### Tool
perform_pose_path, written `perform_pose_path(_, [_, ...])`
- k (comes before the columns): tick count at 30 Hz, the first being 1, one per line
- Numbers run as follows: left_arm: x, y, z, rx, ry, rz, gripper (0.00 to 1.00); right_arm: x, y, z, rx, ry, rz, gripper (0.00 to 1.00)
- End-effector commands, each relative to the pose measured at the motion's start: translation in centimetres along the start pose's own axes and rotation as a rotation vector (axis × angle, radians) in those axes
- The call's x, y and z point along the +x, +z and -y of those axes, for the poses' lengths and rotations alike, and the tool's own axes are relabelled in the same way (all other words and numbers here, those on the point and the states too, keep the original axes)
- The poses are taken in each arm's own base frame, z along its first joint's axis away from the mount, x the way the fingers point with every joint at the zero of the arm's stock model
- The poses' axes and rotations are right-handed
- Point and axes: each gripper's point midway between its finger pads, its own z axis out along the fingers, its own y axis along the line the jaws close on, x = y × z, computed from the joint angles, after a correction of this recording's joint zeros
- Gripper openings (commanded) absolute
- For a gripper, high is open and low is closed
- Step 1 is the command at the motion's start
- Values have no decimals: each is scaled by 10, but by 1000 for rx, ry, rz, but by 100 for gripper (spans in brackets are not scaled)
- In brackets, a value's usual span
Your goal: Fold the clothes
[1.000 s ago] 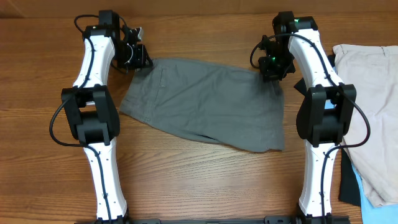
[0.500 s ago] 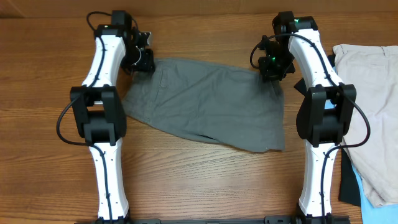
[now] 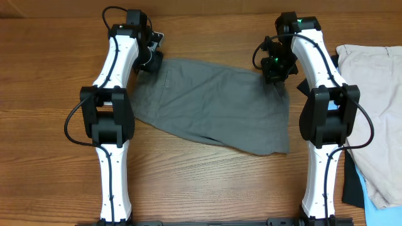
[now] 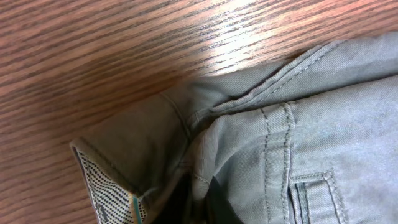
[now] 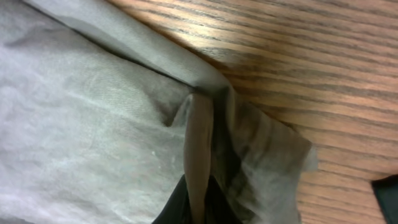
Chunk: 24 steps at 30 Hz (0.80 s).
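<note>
Nearest to us, by the base of the right arm, a black piece [image 3: 350,187] and a light-blue piece [image 3: 372,196] lie at the edge of the wooden table [image 3: 201,182], partly under a beige garment [image 3: 375,94] that spreads along the right side, well apart from the work. Further in, between the two arms, we see the grey shorts [image 3: 210,103] lying flat and a little slanted, their near edge running down toward the right arm and their far edge reaching both wrists. At the far left corner of the cloth, the left gripper [image 3: 152,59] sits on the waistband end. In the left wrist view we find that corner turned over to show a finely patterned lining [image 4: 112,196], with a stitched pocket [image 4: 311,186] just beside it, and the fabric gathers into the dark fingers at the bottom of the frame, so we read this gripper as pinching the shorts. At the far right corner, the right gripper [image 3: 274,70] meets the cloth the same way. In the right wrist view a narrow fold of grey fabric [image 5: 200,143] rises straight from between its pressed-together fingers [image 5: 171,211], with bare wood beyond it.
</note>
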Motion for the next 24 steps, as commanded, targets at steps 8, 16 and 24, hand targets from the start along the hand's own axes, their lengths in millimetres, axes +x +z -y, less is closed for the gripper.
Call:
perform_pose_path(8, [-14,-60,11,-31,42,69,4,-13,-25,-12,-50,24,72,4])
perform_pose_path(16, [0,-73,14,-23,17,23,4,-20,-92,-22,-60,119,194,4])
perform_pose_path(24, [14,-73,17,-8,-26,-34,4,15,-73,-37,-66,118,29,4])
